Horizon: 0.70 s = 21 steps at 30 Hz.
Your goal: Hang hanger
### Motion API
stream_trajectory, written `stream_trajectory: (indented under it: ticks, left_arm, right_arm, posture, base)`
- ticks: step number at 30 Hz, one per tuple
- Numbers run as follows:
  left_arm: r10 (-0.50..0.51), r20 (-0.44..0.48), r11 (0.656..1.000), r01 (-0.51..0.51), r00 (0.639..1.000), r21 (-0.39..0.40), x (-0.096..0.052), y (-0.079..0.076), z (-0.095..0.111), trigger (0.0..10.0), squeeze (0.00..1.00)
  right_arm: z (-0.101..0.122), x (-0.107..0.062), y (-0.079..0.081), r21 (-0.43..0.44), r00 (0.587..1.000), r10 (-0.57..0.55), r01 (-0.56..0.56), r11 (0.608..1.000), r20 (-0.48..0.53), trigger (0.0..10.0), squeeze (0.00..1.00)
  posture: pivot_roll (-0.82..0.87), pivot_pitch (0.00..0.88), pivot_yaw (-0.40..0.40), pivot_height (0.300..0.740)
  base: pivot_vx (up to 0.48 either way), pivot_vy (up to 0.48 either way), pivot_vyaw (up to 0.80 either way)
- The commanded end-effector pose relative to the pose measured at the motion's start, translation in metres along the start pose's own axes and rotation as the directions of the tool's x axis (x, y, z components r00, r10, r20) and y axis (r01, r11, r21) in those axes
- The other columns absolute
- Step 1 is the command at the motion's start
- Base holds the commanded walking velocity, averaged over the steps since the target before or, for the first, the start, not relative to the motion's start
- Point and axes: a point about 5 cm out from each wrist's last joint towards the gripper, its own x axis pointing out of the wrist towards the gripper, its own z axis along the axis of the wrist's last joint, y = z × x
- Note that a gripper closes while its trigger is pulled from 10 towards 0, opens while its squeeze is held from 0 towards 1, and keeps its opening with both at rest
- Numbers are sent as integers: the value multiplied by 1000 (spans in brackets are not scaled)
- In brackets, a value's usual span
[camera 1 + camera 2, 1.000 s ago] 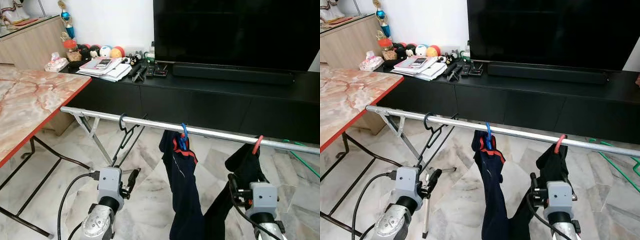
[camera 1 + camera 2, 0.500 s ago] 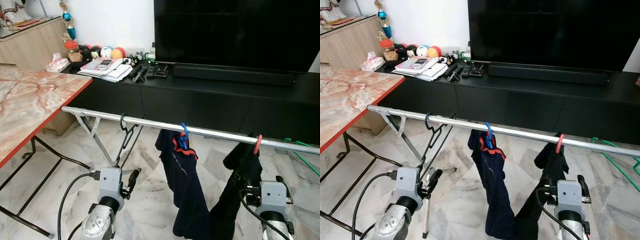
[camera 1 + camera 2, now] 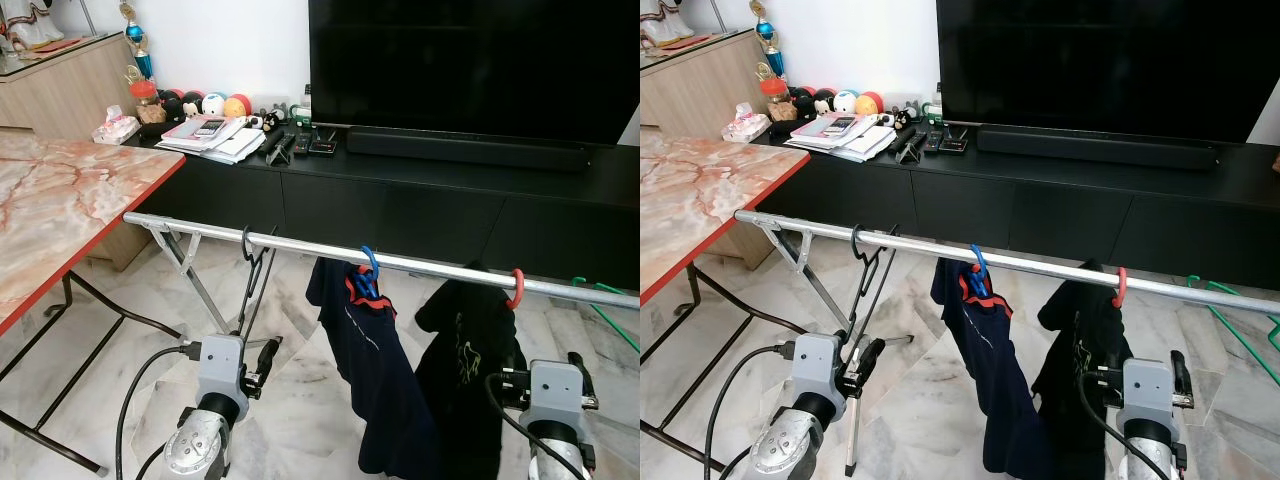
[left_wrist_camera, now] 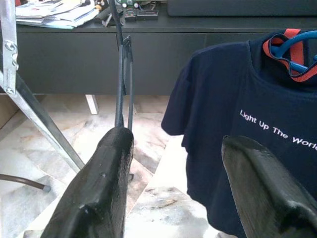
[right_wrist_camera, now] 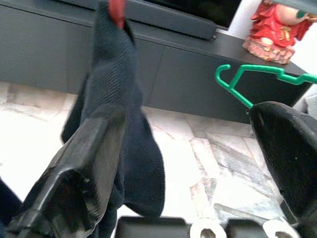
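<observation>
The right gripper (image 5: 183,163) has its fingers (image 5: 84,168) spread wide and empty, low beside the black shirt (image 3: 462,380) it faces. That shirt hangs from the red hanger (image 3: 517,288), whose hook sits over the silver rail (image 3: 300,244) of the drying rack. The left gripper (image 4: 173,183) is likewise parted wide with nothing between the fingers, pointing toward the empty black hanger (image 3: 252,272) and the navy shirt (image 3: 365,370) on its blue hanger (image 3: 367,272), both on the same rail.

The hanging looks done. To finish well, I would draw the right arm straight back without brushing the cloth, so the hook is not dragged along or off the rail; the hook seems seated, though its far side is hidden.

A second ago the right gripper was up against the black shirt, which was bunched and pulled aside. Now the gripper has dropped back to the right and the shirt hangs open and flat, its print showing. The left arm has not moved.

Behind stand a black TV cabinet (image 3: 420,215), and to the right a green hanger (image 5: 247,84). A marble table (image 3: 60,200) is to the left.
</observation>
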Motion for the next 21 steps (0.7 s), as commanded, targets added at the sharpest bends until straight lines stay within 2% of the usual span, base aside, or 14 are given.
stream_trajectory:
  ticks: [1, 7, 14, 21]
  left_arm:
    - [-2, -17, 1000, 2, 1000, 18, 0, 1, -3, 10000, 0]
    - [-3, -17, 1000, 3, 1000, 18, 1, 0, -3, 10000, 0]
    - [-2, -17, 1000, 2, 1000, 19, 1, 0, -3, 10000, 0]
    - [-2, -19, 1000, 2, 1000, 22, 2, 1, -3, 10000, 0]
  right_arm:
    - [1, 2, -4, -5, 1000, -19, 19, 1000, 2, 10000, 0]
    - [2, 4, -4, -3, 1000, -21, 21, 1000, 8, 10000, 0]
    - [19, 7, 15, 90, 990, 112, -120, 989, 90, 10000, 0]
    - [20, 13, 29, 96, 974, 214, -220, 971, 71, 10000, 0]
  posture:
    - [-5, 57, 25, 740]
    - [-5, 61, 25, 740]
    - [-5, 64, 27, 740]
    - [-1, 66, 28, 740]
  base:
    - [0, 0, 0]
    - [0, 0, 0]
    - [0, 0, 0]
    - [0, 0, 0]
